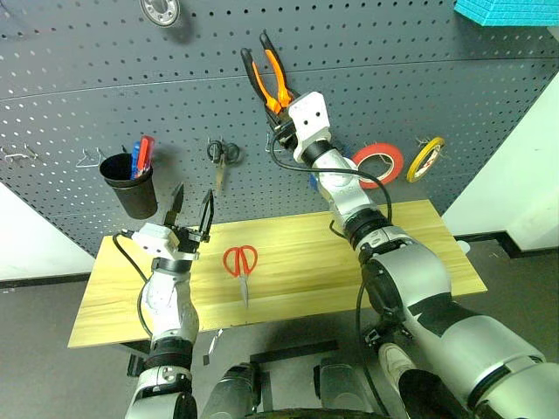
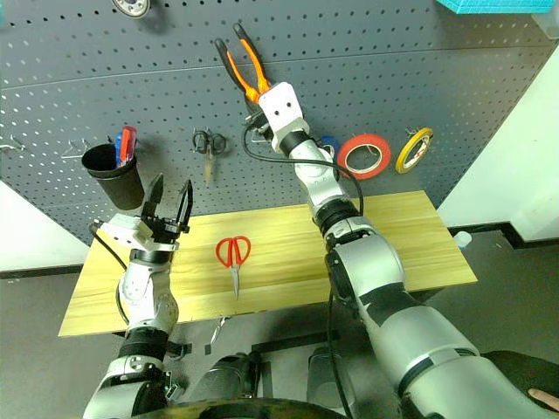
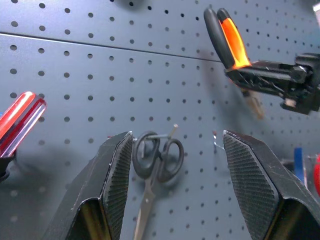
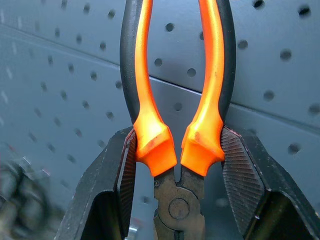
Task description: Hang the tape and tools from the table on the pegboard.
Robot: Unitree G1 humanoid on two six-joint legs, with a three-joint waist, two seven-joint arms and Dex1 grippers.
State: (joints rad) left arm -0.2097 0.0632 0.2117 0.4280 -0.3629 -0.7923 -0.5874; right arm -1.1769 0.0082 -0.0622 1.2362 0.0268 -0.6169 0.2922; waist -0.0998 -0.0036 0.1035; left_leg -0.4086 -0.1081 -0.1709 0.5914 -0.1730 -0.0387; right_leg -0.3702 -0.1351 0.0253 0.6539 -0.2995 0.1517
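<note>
My right gripper (image 4: 178, 150) is shut on the orange-and-black pliers (image 1: 271, 74), clamping them just above the pivot. It holds them handles-up against the dark grey pegboard (image 1: 393, 78). The red-handled scissors (image 1: 240, 262) lie flat on the light wood table (image 1: 349, 253), left of centre. The thin yellow tape (image 1: 425, 158) hangs on a pegboard hook at the right. My left gripper (image 1: 194, 192) is open and holds nothing. It points up over the table's left part, left of the red scissors.
A larger red roll (image 1: 378, 162) hangs beside the yellow tape. Dark grey-handled scissors (image 3: 157, 160) hang on a hook above the table's left half. A black cup (image 1: 129, 185) with red and blue handles hangs at the left. A teal box (image 1: 507, 10) sits at the top right.
</note>
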